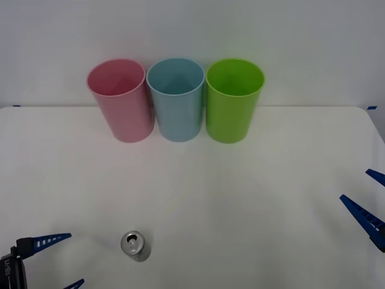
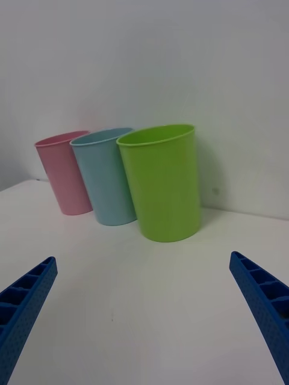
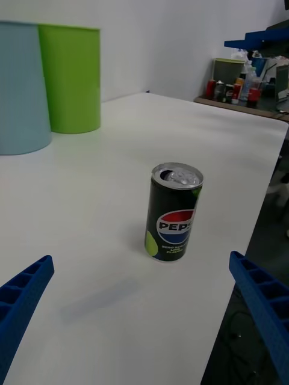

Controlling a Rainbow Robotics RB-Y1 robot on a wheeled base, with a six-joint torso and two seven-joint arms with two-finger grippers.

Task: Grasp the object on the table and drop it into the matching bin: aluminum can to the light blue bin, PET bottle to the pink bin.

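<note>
The aluminum can [image 1: 135, 245] stands upright on the white table [image 1: 271, 180] near its front edge, silver top and pull tab up. In the left wrist view the can [image 3: 173, 213] shows a dark printed side with green marks. My left gripper [image 1: 63, 262] is open just left of the can, low over the table, and the can sits a short way beyond its spread fingers [image 3: 141, 260]. My right gripper [image 1: 368, 195] is open at the table's right edge, far from the can. The pink bin [image 1: 120, 99] and light blue bin [image 1: 175, 99] stand at the back.
A lime green bin [image 1: 233, 99] stands right of the light blue bin, all three touching in a row against the wall. The right wrist view faces the green bin [image 2: 162, 180], the light blue bin [image 2: 105, 177] and the pink bin [image 2: 63, 174]. Bare table lies between can and bins.
</note>
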